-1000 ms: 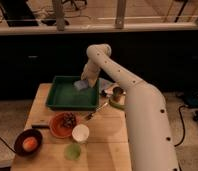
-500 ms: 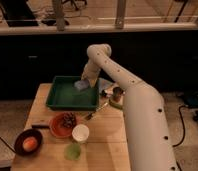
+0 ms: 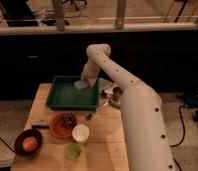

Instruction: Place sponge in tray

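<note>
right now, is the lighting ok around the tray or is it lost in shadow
Camera view: dim, black behind the table, yet the tray is evenly lit, no glare; the sponge shows pale against it, by the gripper at its far right corner.

Dark green tray (image 3: 67,96), dull blue-grey sponge (image 3: 81,85), white arm (image 3: 137,112).
The pale gripper (image 3: 86,80) hangs over the tray's far right corner at the sponge; the tan wooden table (image 3: 104,145) carries an orange plate (image 3: 54,131), a white cup (image 3: 80,133) and a pale green blob (image 3: 72,150).

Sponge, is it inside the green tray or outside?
Inside: the sponge shows within the tray walls, by the far right corner, right at the hand. Whether it rests on the tray's floor: cannot tell.
</note>
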`<action>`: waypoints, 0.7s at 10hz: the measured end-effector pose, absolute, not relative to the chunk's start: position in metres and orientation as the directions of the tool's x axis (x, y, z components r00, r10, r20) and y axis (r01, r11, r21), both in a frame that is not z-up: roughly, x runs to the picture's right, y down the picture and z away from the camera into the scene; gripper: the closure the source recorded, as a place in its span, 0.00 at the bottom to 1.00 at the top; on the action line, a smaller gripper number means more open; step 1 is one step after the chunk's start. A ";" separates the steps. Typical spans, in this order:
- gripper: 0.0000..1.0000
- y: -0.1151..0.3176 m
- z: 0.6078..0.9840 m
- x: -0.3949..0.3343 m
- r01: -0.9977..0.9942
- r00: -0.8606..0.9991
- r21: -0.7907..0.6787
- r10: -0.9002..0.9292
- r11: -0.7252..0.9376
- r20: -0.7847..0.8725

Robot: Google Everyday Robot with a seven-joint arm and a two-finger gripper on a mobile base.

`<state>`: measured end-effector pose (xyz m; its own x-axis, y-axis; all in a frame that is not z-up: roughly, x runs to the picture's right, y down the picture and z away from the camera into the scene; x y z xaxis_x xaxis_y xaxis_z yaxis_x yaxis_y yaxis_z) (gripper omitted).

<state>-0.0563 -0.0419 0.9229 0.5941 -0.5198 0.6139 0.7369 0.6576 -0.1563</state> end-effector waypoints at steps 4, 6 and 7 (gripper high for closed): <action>0.98 -0.043 0.925 -0.054 0.739 0.591 -0.154 -0.522 0.656 0.615; 0.98 -0.043 0.927 -0.053 0.740 0.590 -0.153 -0.523 0.655 0.615; 0.98 -0.044 0.927 -0.054 0.742 0.588 -0.152 -0.524 0.653 0.616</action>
